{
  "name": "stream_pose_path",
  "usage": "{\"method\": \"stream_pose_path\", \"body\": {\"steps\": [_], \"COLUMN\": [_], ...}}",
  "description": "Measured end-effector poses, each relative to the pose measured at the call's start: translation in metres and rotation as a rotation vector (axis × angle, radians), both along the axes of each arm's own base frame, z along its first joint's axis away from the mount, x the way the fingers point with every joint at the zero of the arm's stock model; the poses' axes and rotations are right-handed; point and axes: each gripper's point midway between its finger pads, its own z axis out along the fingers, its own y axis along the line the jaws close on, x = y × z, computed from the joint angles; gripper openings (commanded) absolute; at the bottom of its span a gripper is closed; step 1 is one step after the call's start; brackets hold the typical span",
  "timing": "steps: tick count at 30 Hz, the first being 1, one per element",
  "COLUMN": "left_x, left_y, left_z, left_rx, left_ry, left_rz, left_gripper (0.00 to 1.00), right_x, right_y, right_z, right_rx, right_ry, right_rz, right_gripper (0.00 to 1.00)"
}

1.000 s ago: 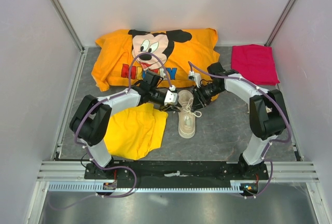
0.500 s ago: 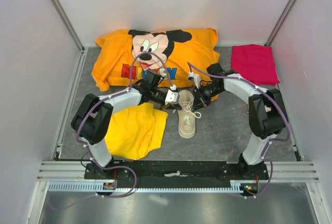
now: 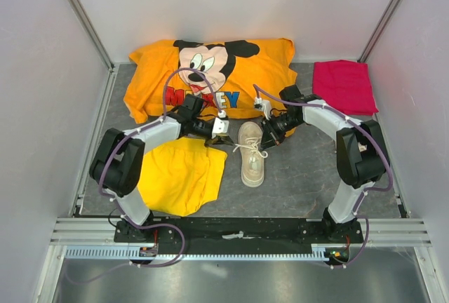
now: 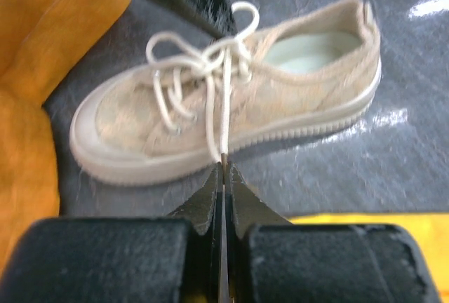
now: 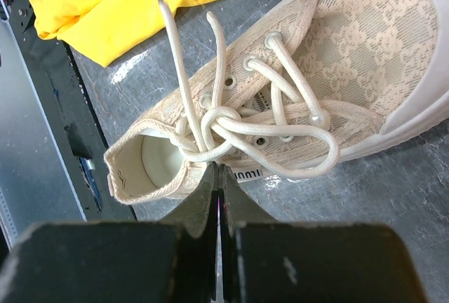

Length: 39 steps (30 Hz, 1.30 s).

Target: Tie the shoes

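Observation:
One cream-beige shoe (image 3: 252, 157) lies on the grey table with its toe towards the near edge. Its white laces (image 5: 231, 129) are crossed in a loose knot over the tongue. My left gripper (image 4: 223, 167) is shut on one lace end (image 4: 224, 117), which runs straight from the knot to the fingertips. It sits left of the shoe (image 3: 211, 139). My right gripper (image 5: 218, 167) is shut, its tips against the lace loop by the shoe's collar; no lace shows between them. It sits at the shoe's right side (image 3: 267, 137).
Yellow shorts (image 3: 181, 175) lie left of the shoe under the left arm. An orange Mickey shirt (image 3: 210, 78) is spread behind both grippers. A folded pink cloth (image 3: 344, 85) lies at the back right. White walls close in the table.
Both grippers have closed. My left gripper has drawn back to the left, away from the shoe, with the lace end stretched out. The right arm has barely moved.

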Motion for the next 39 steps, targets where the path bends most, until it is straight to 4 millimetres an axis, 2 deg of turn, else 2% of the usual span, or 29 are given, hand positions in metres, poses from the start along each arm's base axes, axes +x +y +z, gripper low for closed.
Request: {"method": "stream_pose_path", "body": {"steps": [5, 9, 10, 13, 15, 17, 20, 25, 31, 39], "left_x": [0.003, -0.002, -0.003, -0.007, -0.010, -0.010, 0.002, 0.018, 0.015, 0.016], "left_y": [0.029, 0.040, 0.041, 0.046, 0.047, 0.041, 0.028, -0.007, -0.039, -0.051], "left_z": [-0.003, -0.006, -0.007, -0.009, -0.006, 0.002, 0.019, 0.041, 0.034, 0.031], "left_rx": [0.038, 0.070, 0.076, 0.089, 0.078, 0.042, -0.019, -0.099, -0.106, -0.113], "left_ry": [-0.025, -0.040, -0.044, -0.040, -0.014, 0.040, 0.119, 0.305, 0.534, 0.669], "left_rz": [0.034, 0.020, 0.017, 0.010, 0.012, 0.037, 0.111, 0.212, 0.289, 0.380], "left_gripper": [0.02, 0.04, 0.18, 0.43, 0.48, 0.50, 0.52, 0.56, 0.57, 0.57], "right_x": [0.001, 0.002, 0.002, 0.002, 0.001, 0.000, 0.001, 0.004, 0.004, 0.002], "right_y": [0.000, 0.000, 0.001, 0.001, 0.001, 0.001, 0.002, 0.005, 0.007, 0.009], "right_z": [0.004, 0.010, 0.011, 0.016, 0.017, 0.019, 0.021, 0.021, 0.020, 0.025], "right_rx": [0.001, 0.009, 0.011, 0.018, 0.023, 0.028, 0.036, 0.044, 0.048, 0.057], "right_ry": [-0.012, -0.030, -0.034, -0.049, -0.054, -0.058, -0.064, -0.063, -0.056, -0.061], "right_rz": [-0.001, -0.005, -0.007, -0.014, -0.017, -0.025, -0.040, -0.062, -0.075, -0.085], "right_gripper": [0.00, 0.00, 0.00, 0.00, 0.00, 0.00, 0.00, 0.00, 0.00, 0.00]}}
